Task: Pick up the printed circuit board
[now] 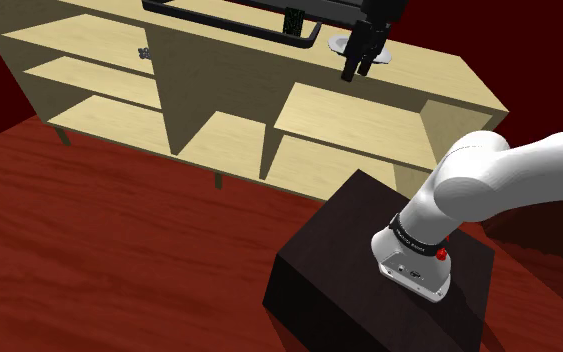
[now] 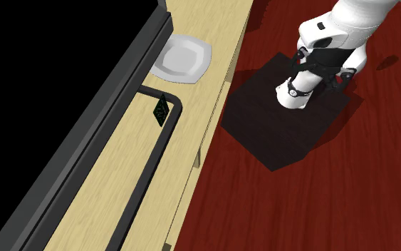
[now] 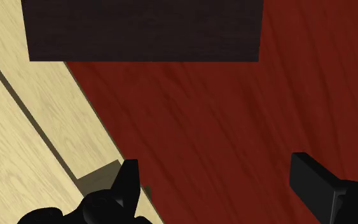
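The printed circuit board (image 1: 294,22) is a small dark green plate. It stands on edge on the top of the light wood shelf unit (image 1: 419,75), leaning against a black bar frame (image 1: 231,24). From above, the board (image 2: 162,109) sits at the frame's rounded corner. My black gripper (image 1: 357,70) hangs over the floor in front of the shelf unit, to the shoulder view's right of the board, apart from it. In the wrist view the gripper (image 3: 220,184) is open, with only red floor between the fingers (image 3: 128,184).
A white square plate (image 2: 183,58) lies on the shelf top past the frame. A large black flat panel (image 2: 56,85) runs along the back. Open shelf compartments (image 1: 224,135) face the red wood floor (image 1: 119,240). The dark stand (image 1: 369,270) holds the arm.
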You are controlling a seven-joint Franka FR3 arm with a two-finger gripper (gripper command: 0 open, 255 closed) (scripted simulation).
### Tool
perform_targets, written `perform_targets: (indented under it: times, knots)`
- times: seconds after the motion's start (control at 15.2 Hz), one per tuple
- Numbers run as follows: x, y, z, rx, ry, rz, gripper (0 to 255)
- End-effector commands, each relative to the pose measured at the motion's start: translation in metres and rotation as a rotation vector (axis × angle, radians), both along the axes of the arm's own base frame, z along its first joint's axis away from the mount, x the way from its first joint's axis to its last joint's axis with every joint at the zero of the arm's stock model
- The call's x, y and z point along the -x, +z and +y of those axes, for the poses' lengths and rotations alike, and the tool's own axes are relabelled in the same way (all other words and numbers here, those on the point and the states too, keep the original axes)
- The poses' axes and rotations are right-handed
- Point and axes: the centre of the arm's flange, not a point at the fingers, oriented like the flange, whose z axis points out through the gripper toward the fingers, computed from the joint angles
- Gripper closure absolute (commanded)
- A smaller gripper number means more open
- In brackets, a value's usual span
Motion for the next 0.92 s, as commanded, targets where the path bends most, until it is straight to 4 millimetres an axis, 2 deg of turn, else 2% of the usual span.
perform_targets:
  times: [0.0, 0.86]
  knots:
    - [0.000, 0.000, 0.000, 0.000, 0.000, 0.000, 0]
    - [-0.117, 0.000, -0.113, 0.014, 0.149, -0.086, 0]
